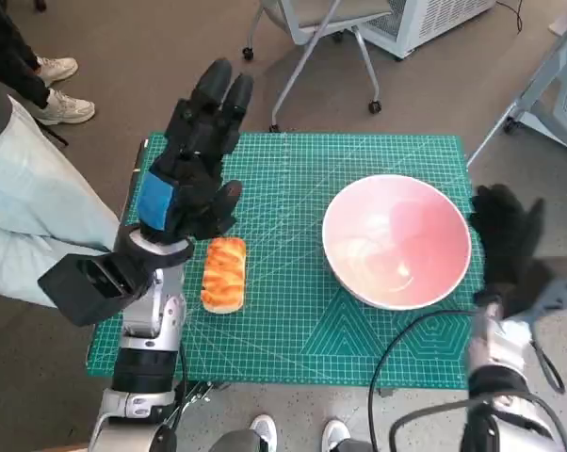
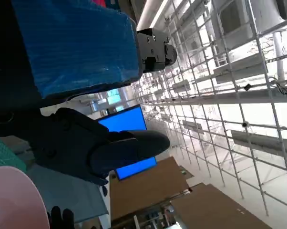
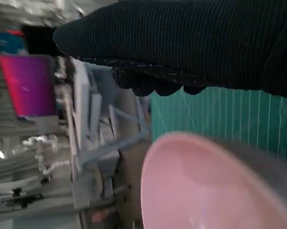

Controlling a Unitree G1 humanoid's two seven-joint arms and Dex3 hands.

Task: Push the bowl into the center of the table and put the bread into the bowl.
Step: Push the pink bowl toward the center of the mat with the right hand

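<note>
A green cutting mat (image 1: 302,320) covers the desk. The pink bowl (image 1: 396,240), likely light and slippery, sits right of centre; the soft bread (image 1: 223,273) lies lower left. The left robot hand (image 1: 194,160) is seen spread and empty; the right robot hand (image 1: 506,235), beside the bowl's rim, holds nothing.

A green cutting mat (image 1: 302,320) covers the table — bread (image 1: 223,273) and pink bowl (image 1: 396,240) on it.
</note>
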